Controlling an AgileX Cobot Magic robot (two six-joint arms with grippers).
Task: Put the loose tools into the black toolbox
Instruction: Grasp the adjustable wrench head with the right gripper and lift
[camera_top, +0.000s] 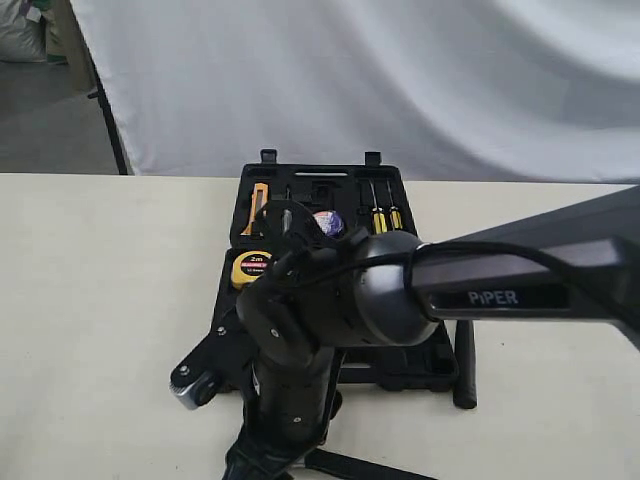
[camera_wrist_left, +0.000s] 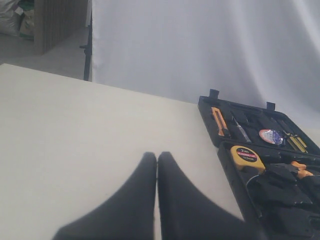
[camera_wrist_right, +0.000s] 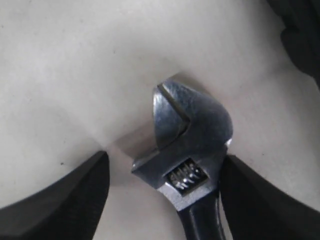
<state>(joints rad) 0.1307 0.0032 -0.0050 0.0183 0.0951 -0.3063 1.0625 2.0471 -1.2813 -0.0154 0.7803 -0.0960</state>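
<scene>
The silver adjustable wrench (camera_wrist_right: 192, 135) with its black handle lies on the pale table. My right gripper (camera_wrist_right: 165, 157) is open and straddles the wrench just behind its head; one finger (camera_wrist_right: 260, 200) is right against the wrench and the other (camera_wrist_right: 65, 200) stands well clear. In the exterior view the right arm (camera_top: 330, 300) reaches across in front of the open black toolbox (camera_top: 420, 372) and hides much of it. A small tape roll (camera_top: 328, 223) sits in the toolbox. My left gripper (camera_wrist_left: 157, 156) is shut and empty over bare table left of the toolbox (camera_wrist_left: 227, 165).
The toolbox also holds a yellow tape measure (camera_top: 251, 267), an orange-handled knife (camera_top: 259, 208), yellow-black screwdrivers (camera_top: 385, 220) and orange-handled pliers (camera_wrist_left: 299, 169). A black bar (camera_top: 465, 365), perhaps a handle, lies by the toolbox's right side. A white cloth (camera_top: 350, 80) hangs behind the table.
</scene>
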